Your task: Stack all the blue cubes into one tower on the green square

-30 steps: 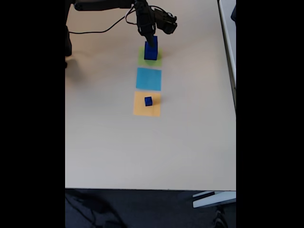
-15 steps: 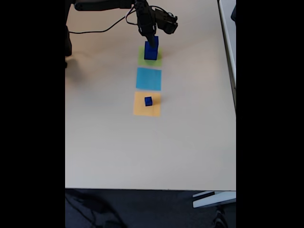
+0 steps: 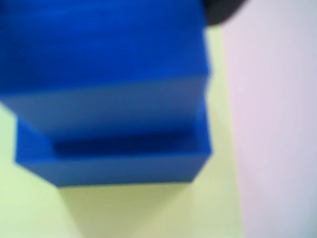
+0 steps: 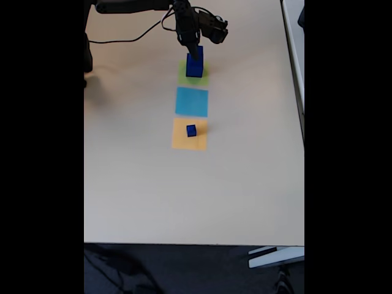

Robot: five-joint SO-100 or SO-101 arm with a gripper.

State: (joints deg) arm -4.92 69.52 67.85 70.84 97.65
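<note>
A tower of two blue cubes [image 4: 195, 66] stands on the green square [image 4: 183, 77] at the far end of the table in the fixed view. My gripper [image 4: 193, 52] comes down from above onto the tower's top. Whether its fingers still press the top cube cannot be made out. In the blurred wrist view the upper cube [image 3: 104, 59] is in or over a wider, open-topped lower cube [image 3: 124, 166], with the green square [image 3: 148, 208] beneath. A dark bit of finger [image 3: 223, 11] shows beside the upper cube's corner. A small blue cube [image 4: 192, 130] rests on the orange square [image 4: 182, 143].
A light-blue square [image 4: 192, 101] lies between the green and orange ones. A black cable [image 4: 131, 40] trails across the table's far left. The beige table [image 4: 184, 196] ends at a near edge, with dark floor beyond.
The arm has barely shifted. The tower and the small cube stand where they were.
</note>
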